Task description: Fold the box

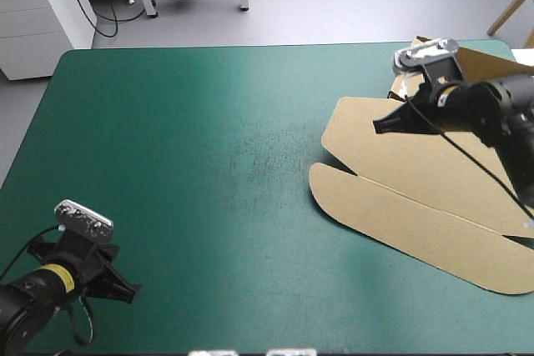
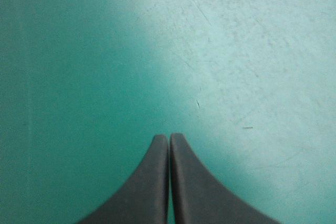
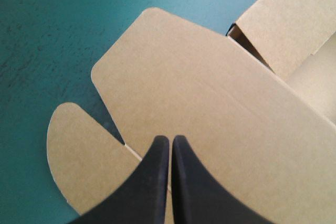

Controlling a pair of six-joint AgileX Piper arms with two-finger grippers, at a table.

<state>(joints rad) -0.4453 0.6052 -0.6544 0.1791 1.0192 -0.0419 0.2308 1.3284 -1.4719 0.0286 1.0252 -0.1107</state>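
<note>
- Nearest the lens in the high view, at the lower left of the frame, the left end effector [image 1: 127,291] sits low over the teal-green worktop [image 1: 209,164], well apart from the box.
- Brown box [image 1: 417,193] board fills the right side of that frame and runs off the right edge. Two long panels with rounded ends lie flat with a crease between them, and a further piece stands raised at the upper right.
- Right end effector [image 1: 378,127] comes in from the right, its black tip over the upper flat panel near that panel's left end. This view does not show whether it touches the board.
- Left wrist view settles what the high view leaves unclear. The left end effector [image 2: 169,137] has its two black fingers pressed together into one point, with only scuffed worktop [image 2: 236,51] ahead of it.
- Right wrist view shows the right end effector [image 3: 171,138] pressed together as well. It sits over the board rather than pinching it, and points along the flat panel of the box [image 3: 210,93].
- Beside those fingers a rounded flap lies flat on the worktop [image 3: 47,30], split from the panel by a notch.
- Ahead of them a wall of board stands up with a dark gap at its foot, which the arm partly covers in the high view. What lies behind that wall cannot be seen.
</note>
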